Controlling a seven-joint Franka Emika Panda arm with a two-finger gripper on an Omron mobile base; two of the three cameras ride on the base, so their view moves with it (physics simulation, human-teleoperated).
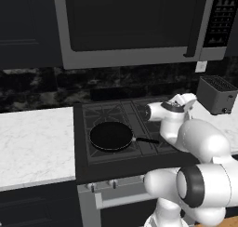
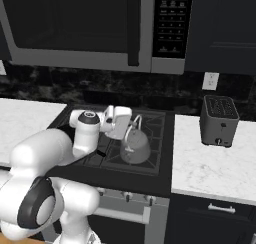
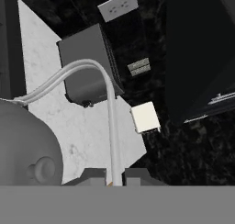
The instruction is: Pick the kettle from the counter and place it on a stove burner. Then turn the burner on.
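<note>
Kettle (image 2: 135, 147) handle between fingers (image 3: 94, 176)

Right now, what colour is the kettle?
Dull grey metal, with a thin pale wire handle. The kettle shows best in the right base view.

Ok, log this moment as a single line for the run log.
gripper: shut on kettle handle | kettle: over the stove burner, right side of cooktop, contact unclear | frying pan: front left burner | toaster: on counter

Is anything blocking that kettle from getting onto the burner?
Nothing visible does. The gripper holds the kettle by its wire handle over the stove burner on the right; the frying pan sits on another burner.
</note>
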